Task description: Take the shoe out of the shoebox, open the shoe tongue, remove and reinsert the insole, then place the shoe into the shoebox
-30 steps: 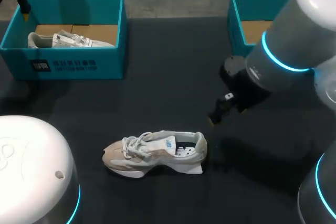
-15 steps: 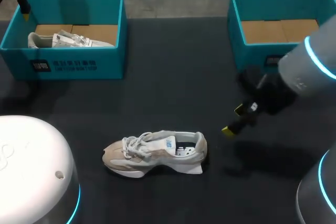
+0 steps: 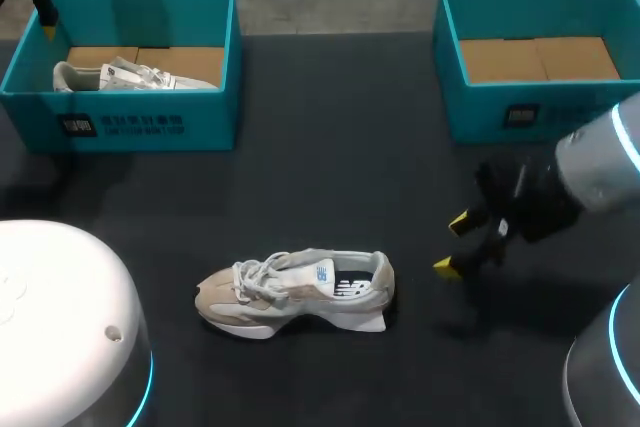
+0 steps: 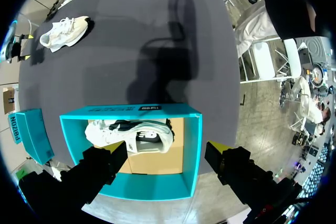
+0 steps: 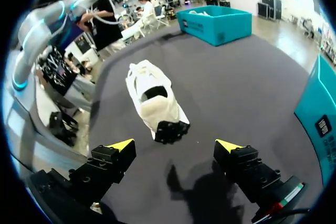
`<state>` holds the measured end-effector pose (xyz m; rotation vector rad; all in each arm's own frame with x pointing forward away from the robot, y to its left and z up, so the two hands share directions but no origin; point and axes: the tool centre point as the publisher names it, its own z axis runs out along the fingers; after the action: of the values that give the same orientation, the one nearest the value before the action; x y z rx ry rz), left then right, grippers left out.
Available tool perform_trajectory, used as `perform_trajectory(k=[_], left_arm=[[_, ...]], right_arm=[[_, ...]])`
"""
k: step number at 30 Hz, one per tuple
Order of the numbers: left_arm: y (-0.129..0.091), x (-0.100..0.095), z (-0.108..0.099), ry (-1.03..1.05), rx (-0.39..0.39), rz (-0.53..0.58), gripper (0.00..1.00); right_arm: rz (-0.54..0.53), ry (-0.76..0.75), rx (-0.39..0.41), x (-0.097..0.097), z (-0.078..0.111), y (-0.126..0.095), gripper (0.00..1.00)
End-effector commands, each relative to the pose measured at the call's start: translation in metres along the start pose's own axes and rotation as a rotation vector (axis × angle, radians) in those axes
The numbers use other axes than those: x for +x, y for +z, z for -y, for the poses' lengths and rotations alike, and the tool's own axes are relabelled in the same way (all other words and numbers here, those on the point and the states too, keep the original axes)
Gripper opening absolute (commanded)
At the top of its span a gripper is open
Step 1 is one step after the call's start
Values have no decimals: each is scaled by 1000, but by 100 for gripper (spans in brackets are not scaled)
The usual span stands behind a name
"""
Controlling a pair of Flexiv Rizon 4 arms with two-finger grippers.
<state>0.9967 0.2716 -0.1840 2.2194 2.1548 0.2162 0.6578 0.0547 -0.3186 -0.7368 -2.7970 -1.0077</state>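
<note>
Pulled my right arm back toward its own side over the last second, so the right gripper [image 3: 452, 244] ended up further from the heel of the shoe [image 3: 295, 292]. The arm also swung lower and uncovered the right shoebox [image 3: 500, 112] it had been hiding.

Matt dark table [image 3: 330, 127], right-hand teal cardboard shoebox [image 3: 480, 112], cloth and suede-look shoe [image 3: 295, 292], glossy white left arm shell [image 3: 60, 317]

Two pale shoes [image 3: 295, 292] [image 3: 130, 75], two teal shoeboxes [image 3: 212, 117] [image 3: 470, 112], two robot arms [image 3: 60, 317] [image 3: 600, 167], one dark table [image 3: 330, 147]
</note>
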Motion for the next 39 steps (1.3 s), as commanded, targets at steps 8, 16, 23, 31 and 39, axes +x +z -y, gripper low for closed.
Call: perform_trajectory(k=[8,16,23,31,39], left_arm=[[0,0,1,0,-1,-3,100],[0,0,1,0,-1,-3,100],[0,0,1,0,-1,-3,100],[0,0,1,0,-1,-3,100],[0,0,1,0,-1,-3,100]], right_arm=[[11,-154,-271,10,14,19,100],[11,-154,-271,10,14,19,100],[-8,-172,-364,1,31,26,100],[-6,-222,-468,-18,63,34,100],[21,-284,-480,-22,64,40,100]])
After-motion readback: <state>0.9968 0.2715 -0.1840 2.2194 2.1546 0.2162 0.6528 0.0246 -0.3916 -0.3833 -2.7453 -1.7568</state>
